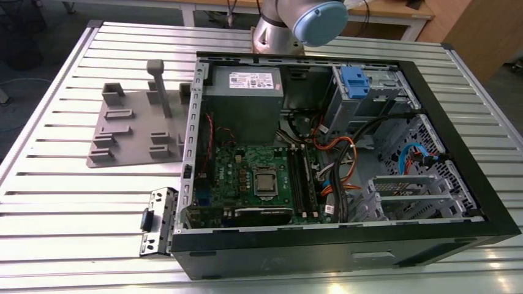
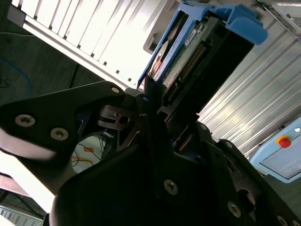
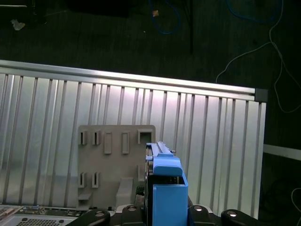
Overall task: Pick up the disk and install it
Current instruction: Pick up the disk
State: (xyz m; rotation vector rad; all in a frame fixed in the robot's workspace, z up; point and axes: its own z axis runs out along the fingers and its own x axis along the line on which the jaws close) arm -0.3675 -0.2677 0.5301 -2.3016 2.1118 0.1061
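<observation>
Blue plastic frames the one disk (image 2: 190, 56), which sits clamped edge-on in the single black gripper (image 2: 160, 100). The jaws are closed narrowly on its lower end, and the circuit-board side and connector row face out in the second wrist view. In the first wrist view the disk's blue frame rises in the foreground, held clear of the slatted aluminium table (image 3: 42, 117). One grey fixture plate (image 3: 113, 162) lies on the slats beyond it, with several empty slots. In the exterior view that same plate sits towards the exterior view's left, just beside one open computer case (image 1: 327, 254). Inside the case are one grey power supply box (image 1: 242, 104) with a white sticker, one green motherboard (image 1: 245, 177), and one small blue latch (image 1: 353, 79) in the drive cage. One arm (image 1: 286, 27) with a blue joint cap stands behind the case.
</observation>
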